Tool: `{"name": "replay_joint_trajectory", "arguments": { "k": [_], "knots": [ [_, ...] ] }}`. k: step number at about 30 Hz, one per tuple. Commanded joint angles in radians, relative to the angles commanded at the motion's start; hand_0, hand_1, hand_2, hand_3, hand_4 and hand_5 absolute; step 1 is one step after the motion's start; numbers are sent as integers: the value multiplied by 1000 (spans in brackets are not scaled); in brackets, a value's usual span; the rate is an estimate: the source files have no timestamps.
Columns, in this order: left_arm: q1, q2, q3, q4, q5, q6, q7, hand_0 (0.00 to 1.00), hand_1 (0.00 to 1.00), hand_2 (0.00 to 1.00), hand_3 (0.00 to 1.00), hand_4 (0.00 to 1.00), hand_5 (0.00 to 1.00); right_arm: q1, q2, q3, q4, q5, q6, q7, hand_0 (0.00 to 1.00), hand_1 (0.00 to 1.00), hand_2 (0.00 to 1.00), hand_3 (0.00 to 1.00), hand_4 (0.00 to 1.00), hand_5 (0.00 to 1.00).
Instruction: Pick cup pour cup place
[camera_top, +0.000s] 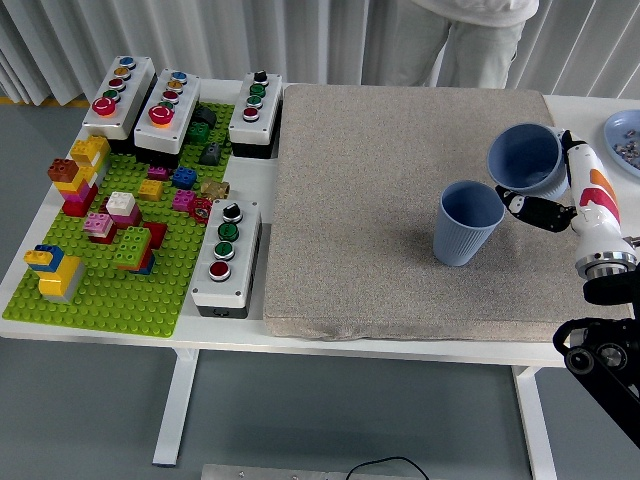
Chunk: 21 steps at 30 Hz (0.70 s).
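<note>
A blue ribbed cup (468, 224) stands upright on the grey mat (380, 180), right of centre. My right hand (548, 200) is shut on a second blue cup (526, 158), which is tilted with its mouth toward the camera and left, just up and right of the standing cup. The held cup's rim is close to the standing cup's rim but apart from it. I cannot see anything inside either cup. My left arm is out of view.
A green brick baseplate (100, 290) with several coloured bricks fills the left. Several button boxes (227, 257) stand around it. A blue plate (625, 135) with small items sits at the far right edge. A person stands at the far side (460, 40).
</note>
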Motion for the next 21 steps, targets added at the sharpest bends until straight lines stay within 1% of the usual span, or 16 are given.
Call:
{"name": "replay_joint_trajectory", "arguments": {
  "k": [5, 13, 21],
  "knots": [
    [-1, 0, 3, 0, -1, 0, 0, 708, 727, 794, 645, 513, 938, -2, -10, -2, -1, -54, 9, -8, 686, 666, 578, 673, 761, 204],
    [4, 2, 10, 0, -8, -1, -1, 708, 728, 794, 646, 513, 938, -3, -21, -17, 17, -141, 23, -34, 686, 666, 578, 673, 756, 200],
    [3, 2, 11, 0, -9, -1, -1, 708, 728, 796, 647, 512, 939, 4, -28, -39, 31, -182, 27, -55, 690, 665, 576, 673, 750, 194]
  ]
}}
